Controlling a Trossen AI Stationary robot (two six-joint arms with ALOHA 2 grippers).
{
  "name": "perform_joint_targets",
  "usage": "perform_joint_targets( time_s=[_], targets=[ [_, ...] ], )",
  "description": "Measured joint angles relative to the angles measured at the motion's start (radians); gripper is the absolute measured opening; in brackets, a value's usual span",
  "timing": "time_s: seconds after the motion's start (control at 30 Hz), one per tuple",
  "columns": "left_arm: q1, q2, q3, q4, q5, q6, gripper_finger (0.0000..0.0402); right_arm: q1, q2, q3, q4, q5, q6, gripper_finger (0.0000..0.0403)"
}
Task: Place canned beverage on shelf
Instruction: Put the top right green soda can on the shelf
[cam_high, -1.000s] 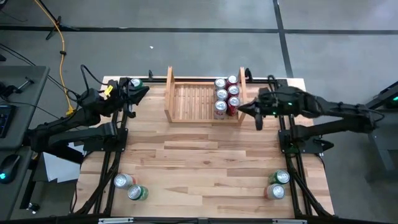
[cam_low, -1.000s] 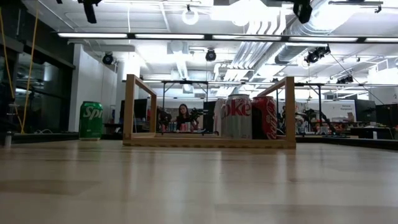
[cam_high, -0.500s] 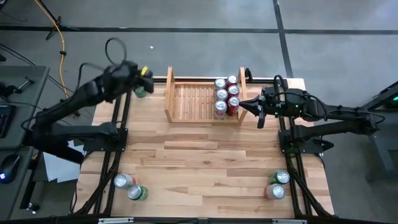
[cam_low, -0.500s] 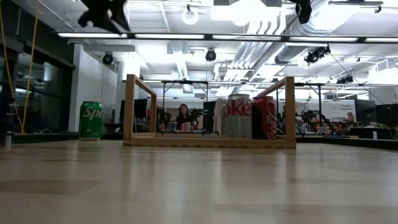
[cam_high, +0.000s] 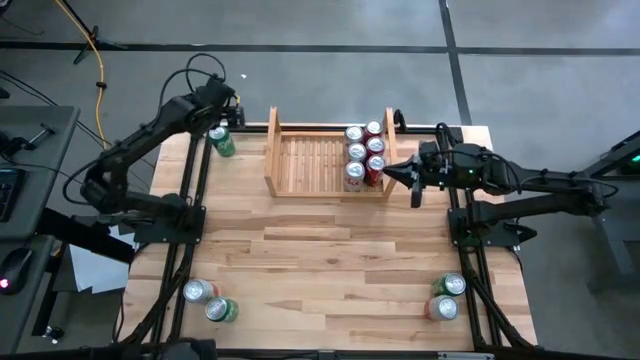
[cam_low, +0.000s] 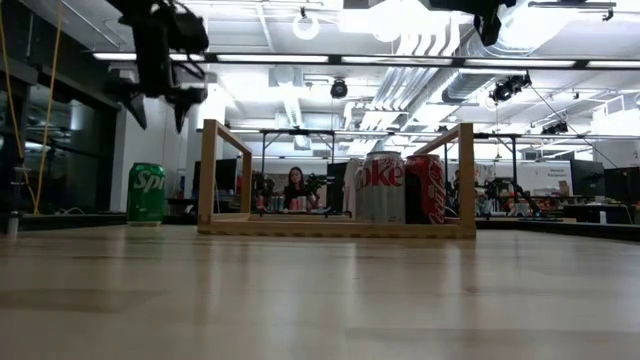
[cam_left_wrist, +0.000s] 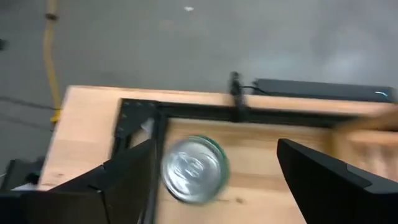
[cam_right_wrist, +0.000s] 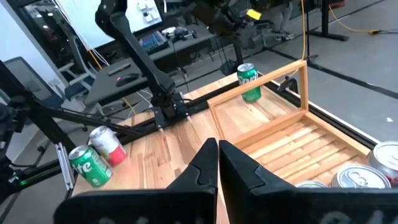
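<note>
The left gripper (cam_low: 155, 100) hangs with fingers spread above a green Sprite can (cam_high: 221, 142) (silver lid, upright), which stands on the table (cam_high: 330, 250) just outside the shelf's (cam_high: 325, 165) left side board. The pale slatted shelf holds Coke cans (cam_high: 364, 155) at its right end. Beside them the right gripper (cam_high: 392, 171) is pressed together.

Eleven cans (cam_high: 222, 143), one shelf (cam_high: 312, 165), two grippers (cam_high: 222, 118).

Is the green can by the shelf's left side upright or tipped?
Upright. The green can stands on its base on the table; the left wrist view shows its round top.
</note>
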Motion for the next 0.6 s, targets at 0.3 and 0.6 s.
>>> perform_joint_targets(
  time_s=[0.3,0.6],
  targets=[
    [0.0,0.084,-0.006,0.028,-0.07,-0.196,0.0325,0.0,0.054,0.0,-0.004,0.0,-0.002,0.0],
    [-0.085,0.065,-0.107,-0.005,-0.151,-0.413,0.0324,0.0,0.112,0.0,-0.013,0.0,-0.002,0.0]
  ],
)
